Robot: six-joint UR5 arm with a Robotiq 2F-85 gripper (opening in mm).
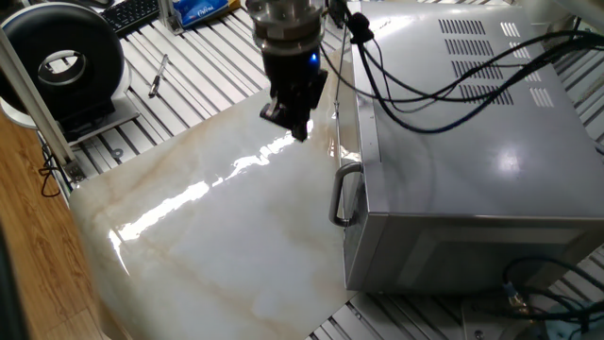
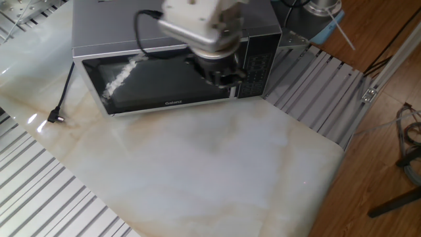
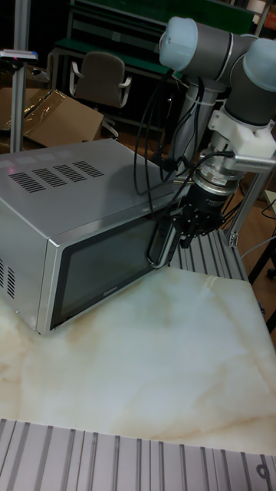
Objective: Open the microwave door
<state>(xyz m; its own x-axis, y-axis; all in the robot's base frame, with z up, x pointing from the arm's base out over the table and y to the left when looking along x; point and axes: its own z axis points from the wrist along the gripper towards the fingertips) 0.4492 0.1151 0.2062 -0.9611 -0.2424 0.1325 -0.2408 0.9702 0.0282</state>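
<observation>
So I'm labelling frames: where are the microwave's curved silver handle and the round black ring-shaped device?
curved silver bar handle [image 1: 345,194], two fixed views, mid-bar.
round black ring-shaped device [image 1: 91,40], one fixed view, upper rim.

open marble tabletop [image 1: 217,236] below and ahead of the fingers [image 1: 288,121], nothing standing on it. beside them, blocked by the microwave door [image 2: 158,79] and its handle [image 3: 159,244]. black cables [image 1: 425,80] draped behind, over the microwave [image 1: 462,142].

1 microwave [image 1: 462,142], 1 keyboard [image 1: 132,13], 1 chair [image 3: 100,79].
</observation>
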